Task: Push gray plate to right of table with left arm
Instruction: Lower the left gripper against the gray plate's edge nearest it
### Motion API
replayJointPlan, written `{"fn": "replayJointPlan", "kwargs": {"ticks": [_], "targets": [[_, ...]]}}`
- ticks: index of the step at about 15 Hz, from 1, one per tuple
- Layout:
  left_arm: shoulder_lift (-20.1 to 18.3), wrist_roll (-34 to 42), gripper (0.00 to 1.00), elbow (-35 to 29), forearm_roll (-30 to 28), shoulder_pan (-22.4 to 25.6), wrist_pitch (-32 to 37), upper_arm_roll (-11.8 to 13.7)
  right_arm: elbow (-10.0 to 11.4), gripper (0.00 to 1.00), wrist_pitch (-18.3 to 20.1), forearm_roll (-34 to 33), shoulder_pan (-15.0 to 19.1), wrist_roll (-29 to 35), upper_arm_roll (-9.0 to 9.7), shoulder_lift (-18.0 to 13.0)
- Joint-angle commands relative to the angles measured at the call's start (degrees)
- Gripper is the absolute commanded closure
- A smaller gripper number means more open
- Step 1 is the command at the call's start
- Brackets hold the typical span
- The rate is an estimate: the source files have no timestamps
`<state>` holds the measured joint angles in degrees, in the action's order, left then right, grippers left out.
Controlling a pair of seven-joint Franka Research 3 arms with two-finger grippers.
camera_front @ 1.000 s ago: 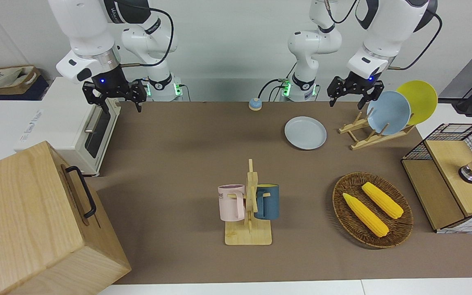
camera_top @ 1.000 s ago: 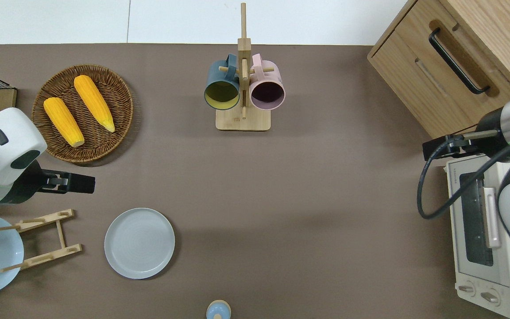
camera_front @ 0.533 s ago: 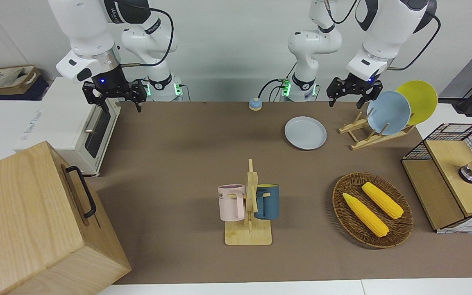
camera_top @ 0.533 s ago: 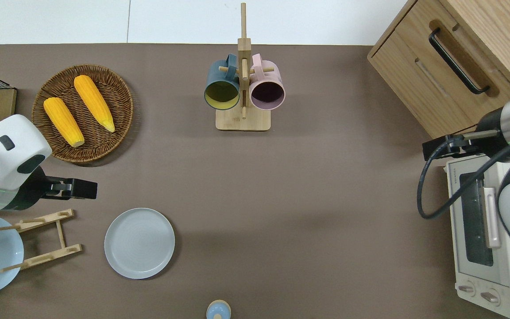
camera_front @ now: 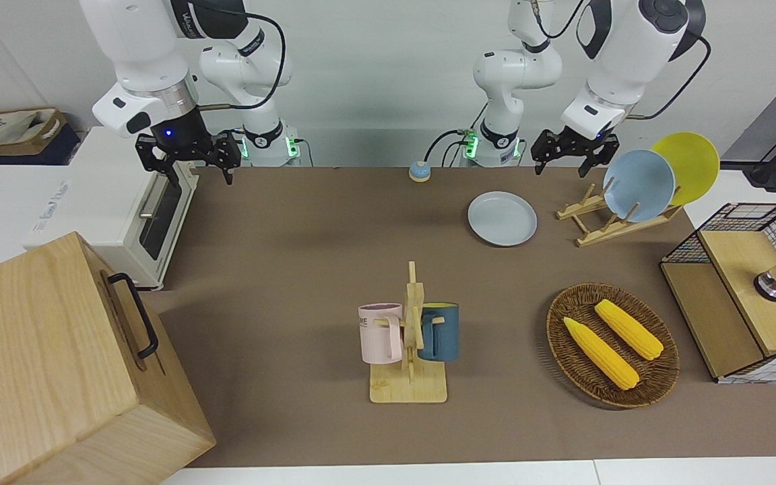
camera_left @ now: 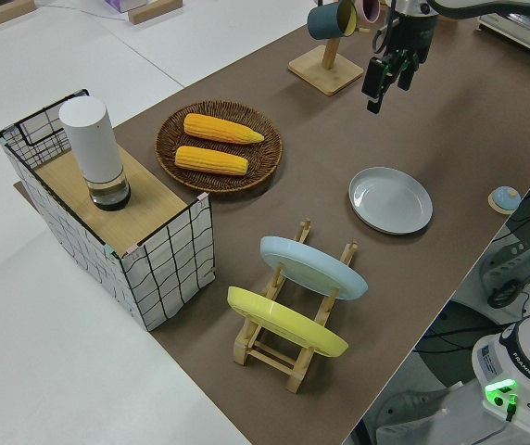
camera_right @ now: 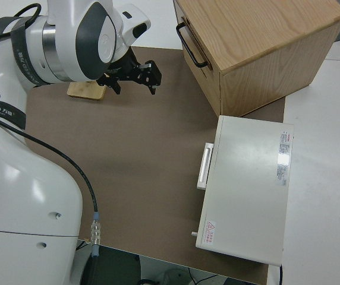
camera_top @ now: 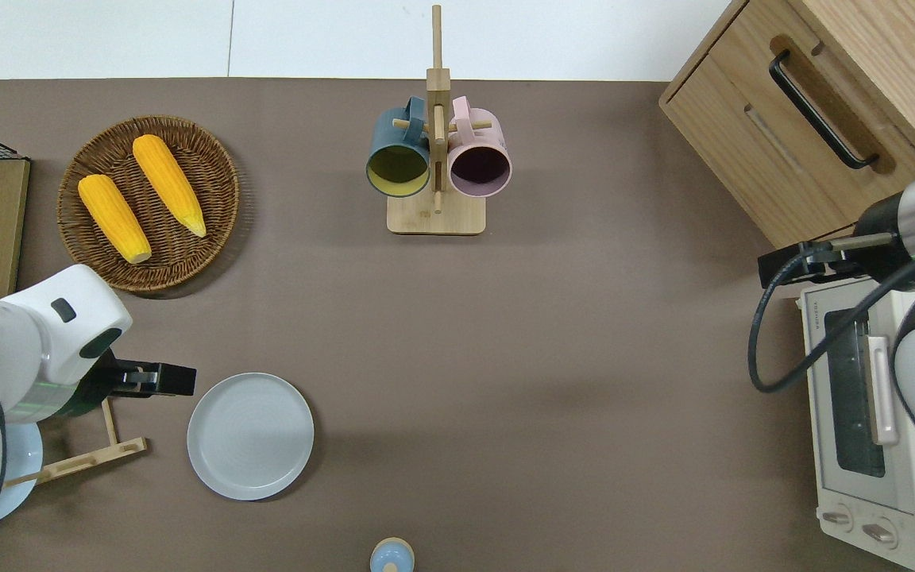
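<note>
Gray plate [camera_top: 250, 436]: unmoved, you've everything left; left gripper [camera_top: 174, 380], fingers apparently spread, hangs high above the table, short of the plate

Premises: a robotics laboratory staged as a mock kitchen. Two white jointed robot arms [camera_front: 139, 60] are mounted at one long edge of a bench [camera_front: 294, 269] covered with a brown mat. Household props stand on it: toaster oven [camera_front: 118, 202], mug rack [camera_front: 411, 337], dish rack [camera_front: 603, 219], basket of corn [camera_front: 613, 343].
</note>
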<state>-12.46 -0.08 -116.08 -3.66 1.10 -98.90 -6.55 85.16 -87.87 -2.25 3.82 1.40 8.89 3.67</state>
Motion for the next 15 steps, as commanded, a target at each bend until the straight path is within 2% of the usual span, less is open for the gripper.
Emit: {"fn": "replayJointPlan", "kwargs": {"ticks": [1,7,15], "targets": [[-4.8,-0.2,0.01,-9.2,0.9,0.0,-6.2,0.0,-0.1,0.017,0.6,0.4,0.0,0.2,-0.01,-0.3],[-10.4,0.0,0.01,-20.8,0.9,0.0,-13.8,0.0,-0.1,0.017,0.6,0.4,0.0,0.2,-0.01,-0.3],[-12.8,2.0,0.01,-29.1,0.9,1.1,-20.9,0.0,-0.1,0.017,0.6,0.4,0.0,0.3,-0.01,-0.3]]}}
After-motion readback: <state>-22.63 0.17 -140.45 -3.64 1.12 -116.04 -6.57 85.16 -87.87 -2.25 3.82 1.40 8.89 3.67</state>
